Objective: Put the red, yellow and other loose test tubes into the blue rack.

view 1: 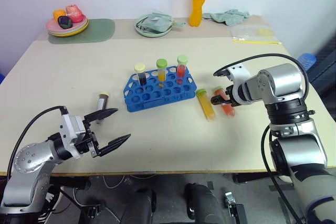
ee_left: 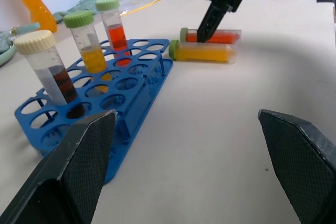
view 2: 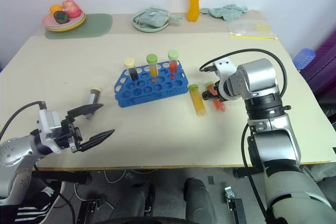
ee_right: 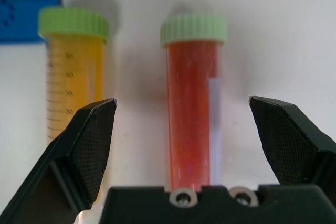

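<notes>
The blue rack [view 1: 157, 92] stands mid-table with three capped tubes upright in its back row: dark [view 1: 140, 74], yellow [view 1: 161, 70] and red [view 1: 181, 66]. Just right of it lie a loose yellow tube [view 1: 206, 104] and a loose red tube [view 1: 226, 104], side by side. My right gripper [ee_right: 181, 111] points down over the red tube [ee_right: 191, 124], open, one finger on each side of it and not closed on it. A dark loose tube [view 1: 102, 100] lies left of the rack. My left gripper [view 1: 122, 124] hovers open and empty near the table's front left, facing the rack [ee_left: 126, 87].
At the back of the table are a plate of toy fruit [view 1: 67, 24] on a green mat [view 1: 97, 29], a green dish with a cloth [view 1: 154, 24], an orange bottle [view 1: 198, 1], a crumpled cloth [view 1: 227, 16] and a plastic bag [view 1: 254, 34].
</notes>
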You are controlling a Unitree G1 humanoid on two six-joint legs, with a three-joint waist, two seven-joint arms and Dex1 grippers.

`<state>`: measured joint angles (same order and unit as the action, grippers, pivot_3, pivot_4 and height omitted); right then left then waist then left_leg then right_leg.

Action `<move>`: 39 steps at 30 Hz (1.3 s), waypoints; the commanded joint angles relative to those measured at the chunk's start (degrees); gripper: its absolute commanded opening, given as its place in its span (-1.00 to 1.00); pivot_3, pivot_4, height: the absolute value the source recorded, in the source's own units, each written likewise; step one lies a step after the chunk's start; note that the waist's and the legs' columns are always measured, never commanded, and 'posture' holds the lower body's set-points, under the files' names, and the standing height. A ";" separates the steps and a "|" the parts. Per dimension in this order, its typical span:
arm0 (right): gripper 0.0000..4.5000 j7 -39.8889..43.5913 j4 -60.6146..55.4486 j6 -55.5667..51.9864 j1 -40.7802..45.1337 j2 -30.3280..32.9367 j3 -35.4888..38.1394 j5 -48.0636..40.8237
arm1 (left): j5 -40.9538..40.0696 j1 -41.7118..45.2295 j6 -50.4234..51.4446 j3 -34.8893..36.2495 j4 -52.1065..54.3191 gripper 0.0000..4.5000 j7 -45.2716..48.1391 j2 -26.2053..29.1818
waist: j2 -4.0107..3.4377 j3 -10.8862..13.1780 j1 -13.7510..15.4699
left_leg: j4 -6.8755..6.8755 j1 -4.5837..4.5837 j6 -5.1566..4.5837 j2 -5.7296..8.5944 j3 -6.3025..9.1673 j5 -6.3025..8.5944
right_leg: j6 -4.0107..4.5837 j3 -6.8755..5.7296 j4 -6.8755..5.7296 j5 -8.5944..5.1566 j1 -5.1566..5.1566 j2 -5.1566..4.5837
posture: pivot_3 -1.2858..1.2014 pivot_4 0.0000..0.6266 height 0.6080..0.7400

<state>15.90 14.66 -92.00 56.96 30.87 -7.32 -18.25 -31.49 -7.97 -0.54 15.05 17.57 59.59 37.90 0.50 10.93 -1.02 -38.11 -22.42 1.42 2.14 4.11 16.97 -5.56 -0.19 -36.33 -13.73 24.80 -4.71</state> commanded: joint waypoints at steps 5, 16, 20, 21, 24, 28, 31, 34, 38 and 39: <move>0.60 2.57 5.70 2.68 2.46 0.64 -2.49 1.55 | 0.05 -3.43 0.20 2.19 5.38 1.00 -2.93 0.27 | 0.01 -0.01 -0.03 | 0.00 0.02 -0.01 -0.01 -0.02 0.00 | 0.00 0.00 0.00 0.00 -0.01 0.02 | 0.03 -0.52 1.00; -0.65 4.65 4.47 7.45 3.83 -2.09 3.42 1.25 | -0.62 -3.45 1.48 3.24 6.16 1.00 -3.75 1.24 | 0.01 -0.03 -0.19 | 0.00 0.08 -0.01 -0.04 -0.11 0.00 | 0.06 0.02 0.00 0.06 -0.02 0.09 | 0.03 -0.52 1.00; -0.65 6.58 -10.27 32.91 -4.93 -3.47 9.80 1.21 | -0.83 -1.45 1.78 3.58 4.73 1.00 -3.25 1.99 | 0.00 -0.03 0.12 | 0.01 0.06 -0.01 -0.03 -0.13 0.00 | 0.06 0.03 -0.01 0.08 0.01 0.14 | 0.03 -0.52 1.00; -0.65 4.41 -14.55 38.44 -8.46 -5.06 12.01 1.82 | -0.83 -0.89 1.80 3.62 4.28 1.00 -3.05 2.20 | 0.02 -0.05 0.40 | 0.02 0.05 -0.01 -0.02 -0.12 0.01 | 0.05 0.03 0.01 0.08 0.00 0.14 | 0.03 -0.52 1.00; -0.65 4.21 -24.85 55.20 -17.58 -8.75 13.93 2.44 | -1.28 0.80 2.29 3.67 3.27 1.00 -2.86 2.65 | 0.03 -0.05 0.34 | 0.03 0.03 -0.05 -0.04 -0.11 0.03 | 0.02 0.02 0.05 0.08 -0.02 0.10 | 0.03 -0.52 1.00; -0.65 3.92 -31.73 67.29 -25.27 -17.18 11.60 1.45 | -1.30 3.10 2.17 3.30 0.66 1.00 -1.74 2.73 | 0.01 -0.04 -0.37 | -0.02 0.09 -0.05 -0.06 -0.26 0.02 | -0.09 0.17 0.02 0.16 -0.02 0.11 | 0.03 -0.52 1.00; -0.65 -0.03 -29.97 76.77 -28.56 -24.77 8.80 4.12 | -1.55 5.39 2.97 2.37 -0.38 1.00 -1.65 2.42 | 0.00 -0.05 -0.61 | -0.01 0.27 -0.04 -0.06 -0.30 0.02 | -0.08 0.23 -0.10 0.16 -0.05 0.21 | 0.03 -0.52 1.00; -0.65 2.28 -27.18 83.15 -30.22 -29.30 5.28 3.96 | -1.23 6.53 3.05 1.83 -1.51 1.00 0.00 3.27 | 0.00 -0.05 -1.13 | -0.01 0.33 0.08 -0.09 -0.29 -0.05 | -0.03 0.26 -0.23 0.19 -0.05 0.22 | 0.03 -0.52 1.00; -0.65 2.37 -15.76 96.52 -29.78 -31.17 1.91 9.82 | -1.89 8.38 4.54 2.44 -2.82 1.00 1.82 4.72 | 0.01 -0.05 -1.34 | -0.01 0.40 0.09 -0.04 -0.29 -0.05 | -0.03 0.27 -0.26 0.19 -0.07 0.21 | 0.03 -0.52 1.00; -0.65 2.32 -13.36 98.48 -29.43 -31.67 1.96 10.03 | -2.10 8.49 4.96 2.70 -2.80 1.00 2.10 5.05 | 0.01 -0.05 -1.37 | -0.01 0.40 0.10 -0.05 -0.29 -0.06 | -0.03 0.27 -0.26 0.18 -0.07 0.21 | 0.03 -0.52 1.00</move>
<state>18.26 -1.14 1.32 26.51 0.01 -5.35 -9.18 -32.23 -0.04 3.75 16.51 14.12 60.97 41.87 0.51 10.87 -2.39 -38.12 -22.02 1.52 2.10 3.82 16.91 -5.59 0.08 -36.59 -13.55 24.73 -4.50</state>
